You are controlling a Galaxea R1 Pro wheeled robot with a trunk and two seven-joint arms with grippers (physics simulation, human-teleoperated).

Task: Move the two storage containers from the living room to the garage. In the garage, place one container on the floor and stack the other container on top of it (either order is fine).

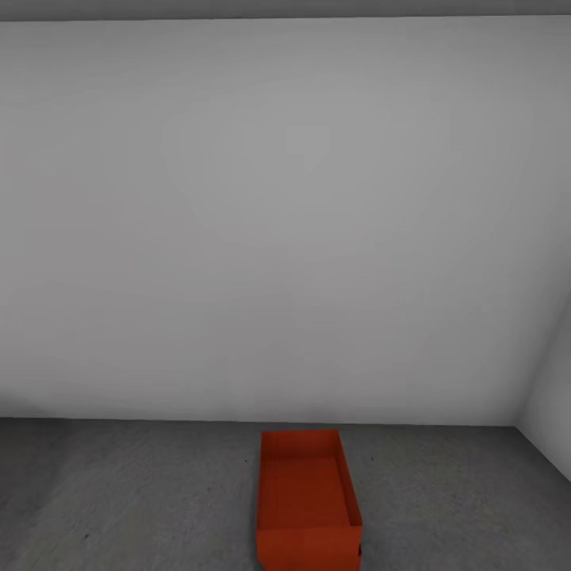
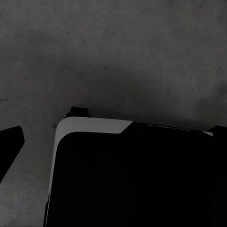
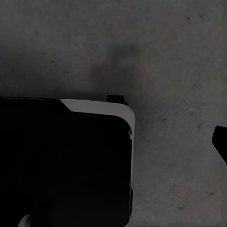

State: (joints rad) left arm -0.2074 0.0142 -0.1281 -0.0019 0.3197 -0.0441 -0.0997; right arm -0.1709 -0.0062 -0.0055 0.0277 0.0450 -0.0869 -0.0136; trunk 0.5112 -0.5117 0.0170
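Head view: orange-red storage container or stack of containers at bottom centre on dark concrete garage floor (image 1: pixel 143 492), near pale grey wall (image 1: pixel 285 222). Whether both containers are placed and stacked yet: cannot tell. Gripper state on either arm: open.

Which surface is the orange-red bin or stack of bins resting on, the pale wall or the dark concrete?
The dark grey concrete floor; the storage container or stack sits open-top-up just before the pale wall.
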